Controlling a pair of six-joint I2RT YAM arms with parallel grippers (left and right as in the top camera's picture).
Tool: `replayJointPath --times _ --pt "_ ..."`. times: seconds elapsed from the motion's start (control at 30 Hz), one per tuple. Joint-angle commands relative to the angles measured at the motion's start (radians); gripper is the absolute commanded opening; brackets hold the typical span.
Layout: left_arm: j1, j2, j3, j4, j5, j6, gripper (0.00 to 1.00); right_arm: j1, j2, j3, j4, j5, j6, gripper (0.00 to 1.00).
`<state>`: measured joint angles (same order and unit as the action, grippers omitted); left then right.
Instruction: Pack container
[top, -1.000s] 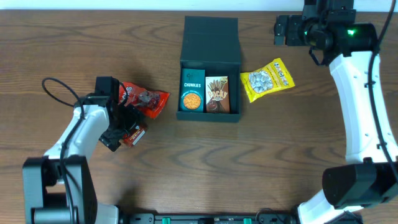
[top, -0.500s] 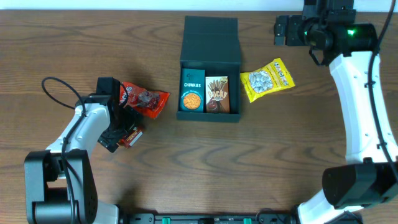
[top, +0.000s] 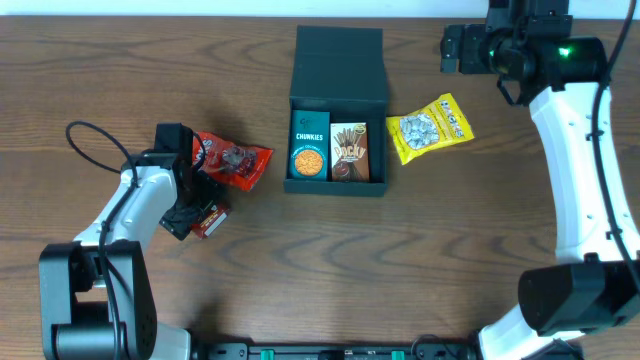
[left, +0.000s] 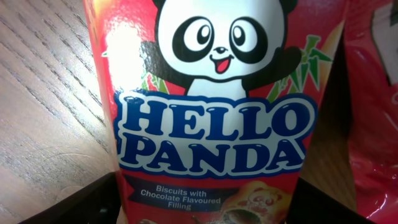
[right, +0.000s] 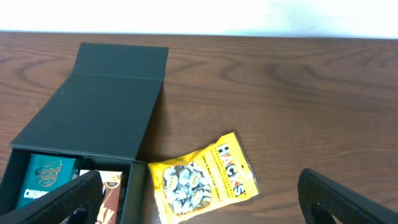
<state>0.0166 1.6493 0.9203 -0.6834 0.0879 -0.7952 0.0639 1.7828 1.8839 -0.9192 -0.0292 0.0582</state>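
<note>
The left jaws are closing around the Hello Panda packet (left: 211, 124). In the left wrist view a dark finger (left: 74, 202) sits at each lower corner of the packet, and the panda artwork fills the frame. From overhead, this packet (top: 208, 218) lies on the tabletop (top: 400, 270) at the tip of the left arm (top: 135, 200). A red snack bag (top: 235, 160) lies just beyond it, toward the container.

The right jaws stand wide apart and hold nothing. In the right wrist view the two fingers (right: 62, 199) sit at opposite lower corners of the frame, with the yellow Hacks bag between them. The right arm (top: 570, 150) is raised near the far right corner of the tabletop.

The container (top: 338, 60) rests at the centre of the far half of the tabletop, with its lid folded back flat. Inside it, a teal Chunkies packet (top: 309, 145) occupies the left side and a brown Pocky box (top: 349, 152) the right, side by side. A yellow Hacks bag (top: 430, 127) lies just beside the container's right wall, outside it.
</note>
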Motion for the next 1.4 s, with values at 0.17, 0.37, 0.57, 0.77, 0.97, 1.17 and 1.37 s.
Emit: replayJointPath --times 0.17,0.37,0.57,0.77,0.97,1.17,1.37 --pt "0.002 0.011 0.071 -0.042 -0.053 0.075 0.78 -0.006 -0.011 0.014 0.000 0.003 -0.015 0.99" --pt "0.001 0.011 0.180 -0.141 -0.074 0.119 0.74 -0.006 -0.011 0.014 0.000 0.003 -0.015 0.99" --pt "-0.026 0.011 0.293 -0.229 -0.117 0.146 0.68 -0.006 -0.011 0.014 0.000 0.003 -0.015 0.99" --pt "-0.103 0.010 0.409 -0.278 -0.156 0.172 0.68 -0.006 -0.011 0.014 0.000 0.003 -0.015 0.99" --pt "-0.219 0.010 0.507 -0.262 -0.177 0.231 0.70 -0.006 -0.011 0.014 -0.001 0.003 -0.015 0.99" --pt "-0.372 0.012 0.538 -0.153 -0.161 0.321 0.75 -0.006 -0.011 0.014 -0.001 0.003 -0.015 0.99" --pt "-0.464 0.015 0.537 -0.048 -0.136 0.350 0.80 -0.006 -0.011 0.014 -0.002 0.003 -0.015 0.99"
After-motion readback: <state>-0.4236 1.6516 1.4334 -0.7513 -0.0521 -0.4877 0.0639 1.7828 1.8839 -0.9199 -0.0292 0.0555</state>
